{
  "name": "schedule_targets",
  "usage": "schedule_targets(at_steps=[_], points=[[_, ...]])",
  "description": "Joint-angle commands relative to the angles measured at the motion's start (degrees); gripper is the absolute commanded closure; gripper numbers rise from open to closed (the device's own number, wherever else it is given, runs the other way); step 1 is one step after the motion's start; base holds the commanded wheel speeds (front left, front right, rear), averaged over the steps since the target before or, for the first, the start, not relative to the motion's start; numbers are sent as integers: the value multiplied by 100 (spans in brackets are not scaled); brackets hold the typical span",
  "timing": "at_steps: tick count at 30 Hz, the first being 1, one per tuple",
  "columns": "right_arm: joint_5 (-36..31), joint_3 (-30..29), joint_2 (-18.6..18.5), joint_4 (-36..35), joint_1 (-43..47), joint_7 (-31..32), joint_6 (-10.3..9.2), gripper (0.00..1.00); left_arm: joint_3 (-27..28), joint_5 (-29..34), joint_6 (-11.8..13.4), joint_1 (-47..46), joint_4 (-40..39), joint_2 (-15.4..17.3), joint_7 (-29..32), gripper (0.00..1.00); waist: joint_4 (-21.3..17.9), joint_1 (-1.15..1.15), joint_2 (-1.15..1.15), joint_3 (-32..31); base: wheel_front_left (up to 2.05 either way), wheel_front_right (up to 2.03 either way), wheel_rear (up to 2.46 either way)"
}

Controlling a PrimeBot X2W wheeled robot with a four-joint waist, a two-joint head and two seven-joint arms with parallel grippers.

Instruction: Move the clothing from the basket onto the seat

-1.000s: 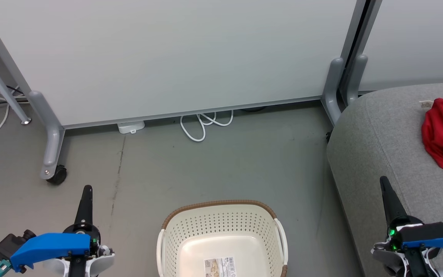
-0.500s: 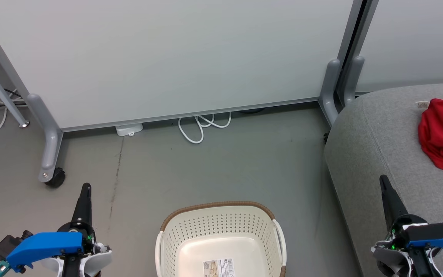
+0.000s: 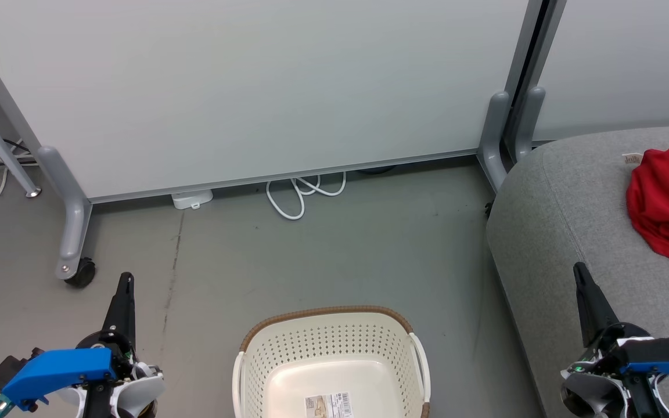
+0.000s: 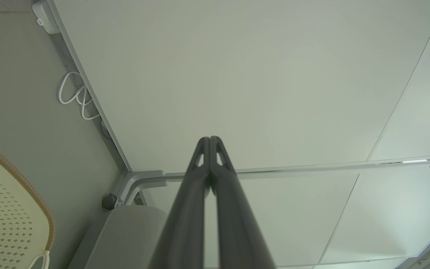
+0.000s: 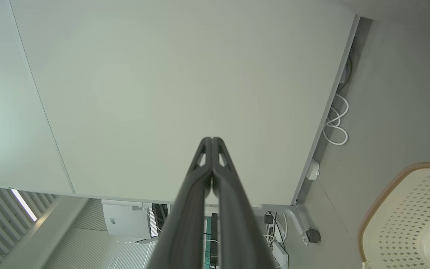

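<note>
"Was anything left in the basket [image 3: 334, 339]?"

"The part I saw was bare; the red clothing [image 3: 668, 203] lay on the seat [image 3: 567, 220]. Left gripper [image 3: 126, 280] and right gripper [image 3: 579, 270] were clamped shut, empty. I'd have checked the basket's near end, arms kept clear."

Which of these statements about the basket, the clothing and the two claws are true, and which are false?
1. Red clothing rests on the seat. True.
2. More clothing lies in the basket. False: its visible floor bears a label sticker and no clothing.
3. The left claw is wide open. False: its fingers are pressed together.
4. The right claw is shut on nothing. True.
</note>
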Motion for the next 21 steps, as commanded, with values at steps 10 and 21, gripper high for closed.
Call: schedule_targets(at_steps=[10,21], points=[[345,-15,-36,-44,78,98,2,100,77,-298,-14,-72,-53,3,108,100,-25,0,0,-21,0,0,0],[345,-14,-36,-43,77,97,2,100,96,-275,-14,-74,-52,-12,128,100,-25,0,0,-21,0,0,0]])
